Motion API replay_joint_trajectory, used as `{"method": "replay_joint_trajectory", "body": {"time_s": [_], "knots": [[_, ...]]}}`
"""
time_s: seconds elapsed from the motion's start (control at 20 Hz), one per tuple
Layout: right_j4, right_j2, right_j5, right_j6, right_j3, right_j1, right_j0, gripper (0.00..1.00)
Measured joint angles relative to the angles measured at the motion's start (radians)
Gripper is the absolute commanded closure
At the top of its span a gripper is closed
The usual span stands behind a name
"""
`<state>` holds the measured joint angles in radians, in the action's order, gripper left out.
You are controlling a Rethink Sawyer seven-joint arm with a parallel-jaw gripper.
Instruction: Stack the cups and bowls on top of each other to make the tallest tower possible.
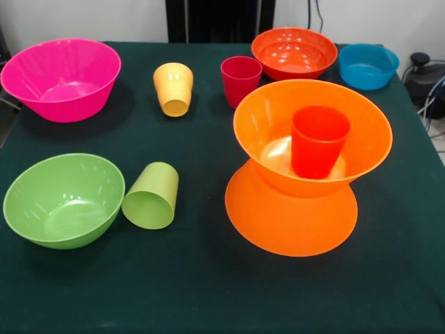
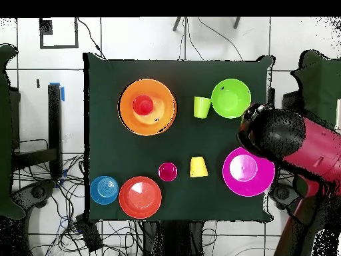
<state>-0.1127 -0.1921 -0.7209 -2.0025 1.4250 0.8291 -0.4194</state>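
Since the tower [image 1: 306, 170] at 3 o'clock on the table is only two orange bowls base to base with the red-orange cup [image 1: 318, 141] inside, I'm maybe a third done. The pink bowl [image 1: 61, 78] at 10 o'clock goes on next, then the leftovers. My arm [image 2: 293, 143] hangs beside the green bowl; pincer's hidden, can't tell its state.

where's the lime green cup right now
In the front view the lime green cup lies tipped on its side at lower left, right beside the green bowl, well apart from the orange tower.
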Motion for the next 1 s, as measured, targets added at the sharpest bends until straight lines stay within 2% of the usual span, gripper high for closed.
{"method": "replay_joint_trajectory", "body": {"time_s": [0.5, 1.0], "knots": [[0.024, -0.01, 0.028, 0.0, 0.017, -0.015, -0.003, 0.0], [0.039, -0.009, 0.101, 0.0, 0.025, -0.094, -0.014, 0.0]]}}
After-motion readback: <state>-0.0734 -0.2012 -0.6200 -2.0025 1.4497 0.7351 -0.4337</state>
